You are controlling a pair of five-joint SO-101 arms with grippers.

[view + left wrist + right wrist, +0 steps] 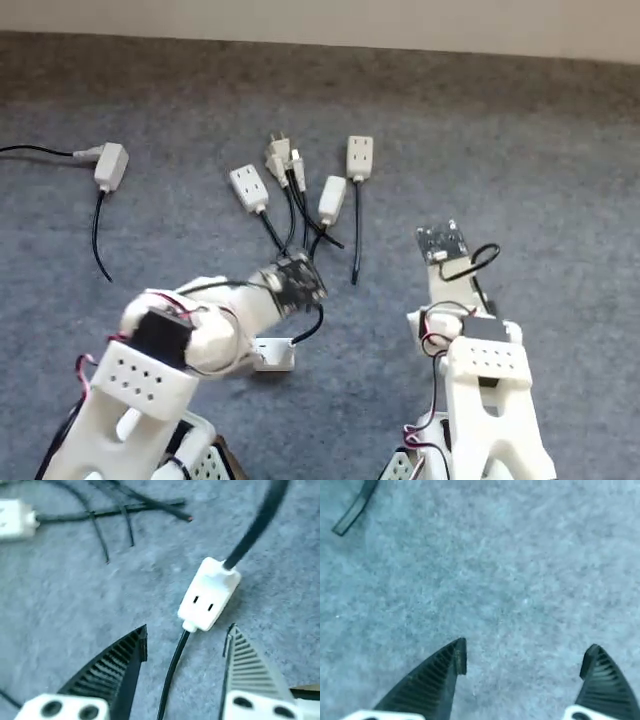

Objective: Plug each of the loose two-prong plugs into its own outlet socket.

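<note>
the left gripper (186, 630) hangs low over the grey carpet (520, 570) with its ribbed black jaws spread wide and nothing pinched; a thin black cord (172, 670) runs along the carpet under the gap. just ahead of the tips lies a white two-slot socket (207, 596), its slots empty and facing up. the right gripper (526, 646) is likewise spread and holding nothing, over bare carpet with a cut cord end (352, 510) off to one side. in the high view the two-prong plug (278, 152) lies loose in the cluster, prongs bare and pointing away from the arms, with a second small plug (297, 160) touching it on the right. taking that two-prong plug as the mark, the near-left socket block (248, 187) sits just beside it, left and toward the arms. the near-right socket block (332, 200) is near it, right and toward the arms, and the far-right socket block (360, 157) is farther right, about level. the white adapter (110, 165) lies well apart to the left on its own cable. i cannot tell which block is the one the left wrist sees. by my reading one plug is already seated in the white adapter and none is grasped now, so the rest of the task is left.
</note>
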